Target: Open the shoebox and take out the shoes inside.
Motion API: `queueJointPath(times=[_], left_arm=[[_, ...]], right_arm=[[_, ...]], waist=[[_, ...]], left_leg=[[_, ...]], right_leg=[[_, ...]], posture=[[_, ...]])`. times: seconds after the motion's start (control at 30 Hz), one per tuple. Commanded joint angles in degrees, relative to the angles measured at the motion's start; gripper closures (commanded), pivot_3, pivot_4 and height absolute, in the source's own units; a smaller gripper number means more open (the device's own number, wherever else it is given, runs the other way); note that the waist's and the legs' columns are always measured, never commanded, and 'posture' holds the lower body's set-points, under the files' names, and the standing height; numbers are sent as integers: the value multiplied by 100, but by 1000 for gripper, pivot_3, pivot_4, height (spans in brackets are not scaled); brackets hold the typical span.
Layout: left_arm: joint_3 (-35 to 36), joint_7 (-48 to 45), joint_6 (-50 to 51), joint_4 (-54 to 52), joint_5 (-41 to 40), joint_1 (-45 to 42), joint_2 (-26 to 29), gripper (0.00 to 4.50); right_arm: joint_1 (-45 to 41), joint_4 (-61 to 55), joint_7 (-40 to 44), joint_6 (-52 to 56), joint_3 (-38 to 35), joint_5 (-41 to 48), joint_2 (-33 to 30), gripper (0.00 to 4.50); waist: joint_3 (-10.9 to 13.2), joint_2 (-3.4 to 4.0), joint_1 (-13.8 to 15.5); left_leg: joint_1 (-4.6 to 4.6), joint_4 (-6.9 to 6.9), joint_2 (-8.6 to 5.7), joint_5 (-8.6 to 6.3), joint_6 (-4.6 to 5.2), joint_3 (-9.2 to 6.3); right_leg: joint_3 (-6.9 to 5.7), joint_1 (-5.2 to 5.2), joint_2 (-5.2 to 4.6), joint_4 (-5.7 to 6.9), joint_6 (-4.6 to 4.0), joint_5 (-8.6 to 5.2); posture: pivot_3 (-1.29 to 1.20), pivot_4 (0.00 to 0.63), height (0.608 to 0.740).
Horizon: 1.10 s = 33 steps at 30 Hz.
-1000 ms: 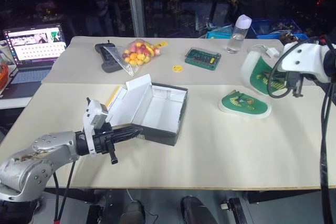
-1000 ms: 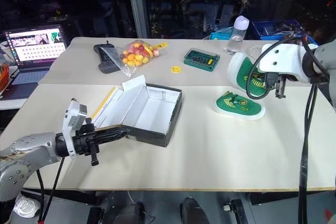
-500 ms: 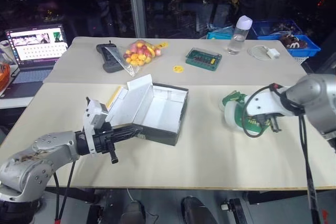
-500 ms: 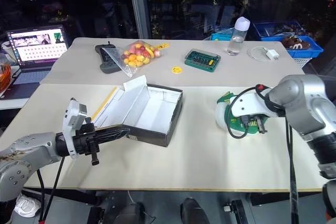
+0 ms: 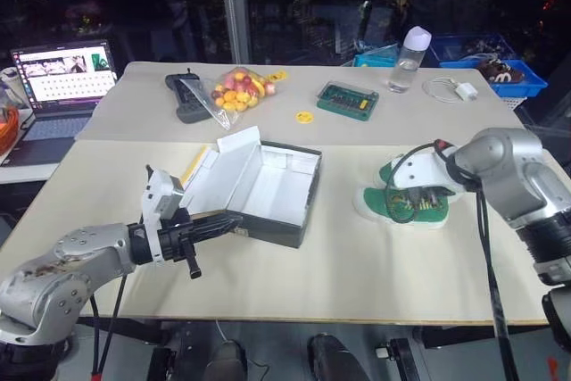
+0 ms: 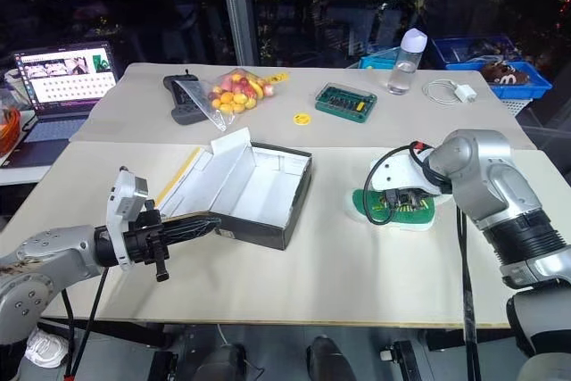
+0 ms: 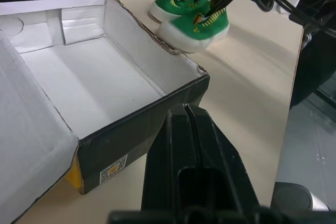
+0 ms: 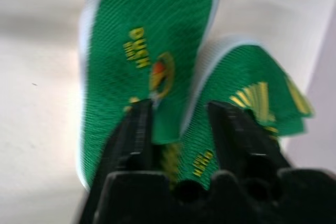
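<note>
The shoebox (image 5: 278,234) stands open mid-table, its lid (image 5: 219,165) leaning back and its white inside (image 7: 89,82) empty. Both green shoes (image 5: 409,206) with white soles lie side by side on the table to the right of the box, also seen past the box in the left wrist view (image 7: 202,24). My right gripper (image 8: 181,108) points down onto the nearer shoe with its fingers (image 8: 137,127) apart, open, the shoe's collar between them. My left gripper (image 5: 230,221) is shut and empty, hovering level at the box's near left corner (image 7: 186,109).
Along the far table sit a laptop (image 5: 62,73), a black device (image 5: 186,98), a bag of fruit (image 5: 236,88), a yellow disc (image 5: 304,117), a flat green case (image 5: 348,100), a water bottle (image 5: 409,58), a white charger (image 5: 455,89) and a blue bin (image 5: 500,73).
My right gripper came down and left with the second shoe, laid it on the table beside the first, and its fingers spread apart. The left arm stayed still.
</note>
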Motion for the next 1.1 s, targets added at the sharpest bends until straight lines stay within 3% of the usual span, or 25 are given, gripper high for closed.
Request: queueJointPath(times=[0.03,0.17,0.3,0.37,0.43,0.53,0.63,0.77,0.9,1.1], left_arm=[[35,-76,-80,-61,-2,-113,20,4500],[79,4,-121,-50,21,-57,-65,4500],[319,809,-333,-240,265,348,-592,4500],[472,1462,-527,-373,493,515,-1021,4500],[708,2201,-705,-510,719,700,-1524,4500],[1023,2960,-917,-559,963,825,-2068,4500],[1147,3804,-1487,-157,1723,917,-2702,4500],[1045,3899,-2060,311,2259,1073,-3070,4500],[1064,3735,-2227,372,2367,1207,-3057,4500],[1642,3578,-2721,1166,2539,1257,-2759,4500]], right_arm=[[-148,-475,255,86,-670,481,-332,2307],[-39,-1187,508,838,-1454,1452,-399,2307],[749,-2241,-72,2182,-2448,2190,-70,2307],[1225,-2797,-887,2913,-2736,2147,444,2307],[1734,-3445,-2026,3844,-3028,1933,1343,2307],[2354,-4105,-2935,4474,-3309,1789,2058,2307],[2990,-4298,-3958,4304,-3722,1681,2876,2307],[3885,-4283,-4883,3510,-3522,1403,3421,2307],[4183,-4167,-5592,2980,-3736,1401,3850,2307],[5014,-4015,-6202,2265,-3667,1408,4282,2307]], waist=[[0,0,2],[0,0,-28],[-3,-5,-15],[-18,-30,5],[-27,-44,-8],[-33,-54,6],[-37,-57,42],[-58,-77,51],[-58,-78,-2],[-71,-85,-23]], left_leg=[[0,0,0,0,0,0],[3,0,0,0,0,0],[9,-2,1,0,0,-2],[7,-3,1,0,0,-4],[8,8,1,0,0,-5],[7,12,0,1,-1,-5],[5,10,-3,2,-4,-6],[8,6,-4,2,-4,-6],[5,9,-4,2,-5,-5],[16,-5,-1,1,-5,-8]], right_leg=[[-1,0,0,0,0,0],[1,1,0,0,0,0],[0,8,0,6,0,-1],[-1,10,0,4,1,-1],[0,14,0,5,4,1],[3,15,0,9,9,9],[3,13,0,7,10,9],[3,20,0,-4,10,8],[5,15,-1,-3,5,10],[2,16,3,-2,-27,-7]], posture=[[0,150,697],[0,150,697],[0,150,697],[0,150,697],[0,150,697],[0,150,697],[0,150,697],[0,150,697],[0,150,697],[0,150,697]])
